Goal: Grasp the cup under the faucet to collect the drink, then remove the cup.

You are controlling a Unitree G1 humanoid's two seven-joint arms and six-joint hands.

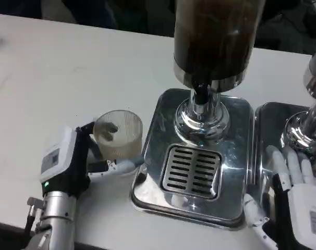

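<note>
— Where's the cup [119, 134]?
— In my left hand [80, 161], fingers wrapped round it, on the tabletop [48, 83] just left of the dispenser tray [236, 156].
— Your right hand [296, 192]?
— Spread flat, holding nothing.

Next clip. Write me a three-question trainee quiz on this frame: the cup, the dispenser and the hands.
1. True or false: the cup stands on the drip grate under the faucet.
2. Which hand holds the cup? A) left hand B) right hand C) neither
3. Fill in: the right hand hovers, fingers apart, over the ____ of the second dispenser.

Key
1. False. The cup is on the white table, left of the dispenser's tray.
2. A. The left hand's fingers wrap the cup.
3. Tray: the hand hovers over the metal base beside the chrome column, holding nothing.
</note>
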